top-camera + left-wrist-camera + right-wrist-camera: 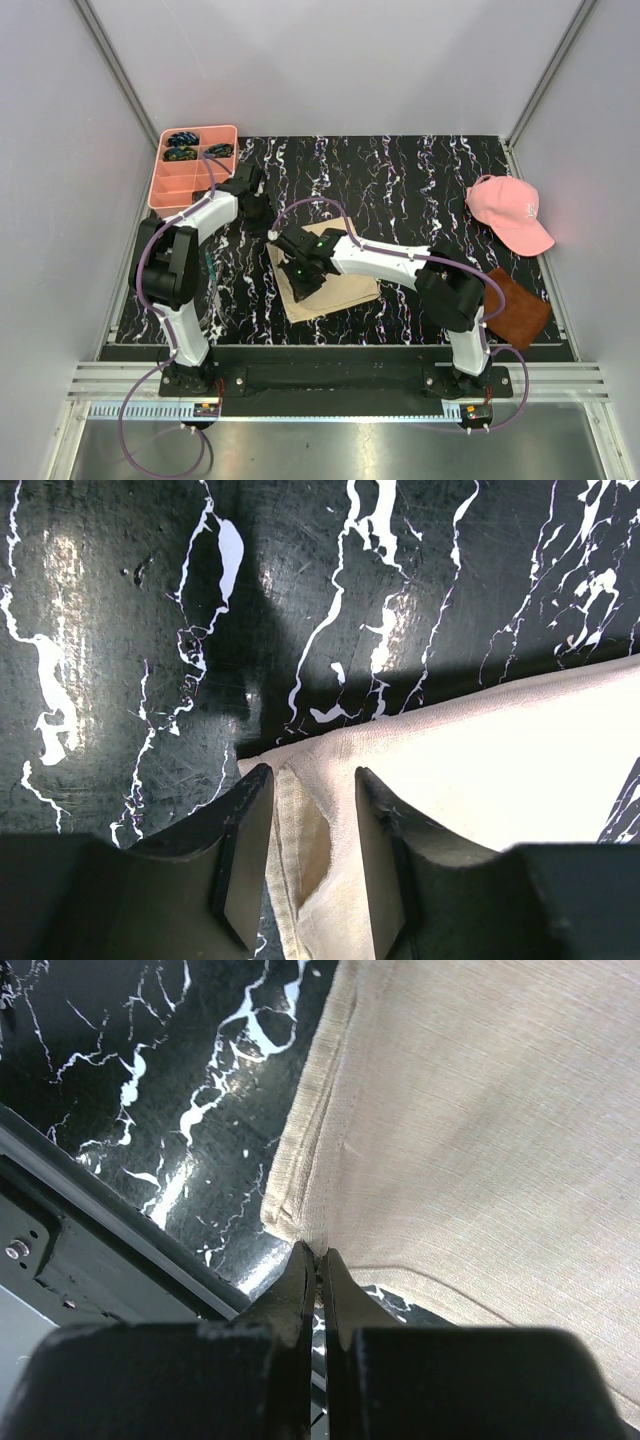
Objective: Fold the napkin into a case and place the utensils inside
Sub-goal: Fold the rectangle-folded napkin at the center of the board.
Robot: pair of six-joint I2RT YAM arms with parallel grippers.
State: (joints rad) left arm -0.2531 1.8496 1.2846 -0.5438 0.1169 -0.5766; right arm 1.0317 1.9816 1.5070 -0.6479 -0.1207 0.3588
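The beige napkin (345, 292) lies folded on the black marbled table, near the middle front. My left gripper (262, 222) is at its far left corner. In the left wrist view the jaws stand apart, open, with the hemmed corner of the napkin (500, 770) lying between the left gripper (312, 775) fingers. My right gripper (302, 280) sits at the napkin's near left corner. The right wrist view shows the right gripper (318, 1252) shut, pinching that corner of the napkin (480, 1110) just above the table. The utensils lie on the table beside my left arm.
A pink compartment tray (193, 180) with small dark items stands at the back left. A pink cap (508, 212) lies at the right edge, a dark brown square (515, 305) in front of it. The table's metal front rail (100, 1250) runs close beside my right gripper.
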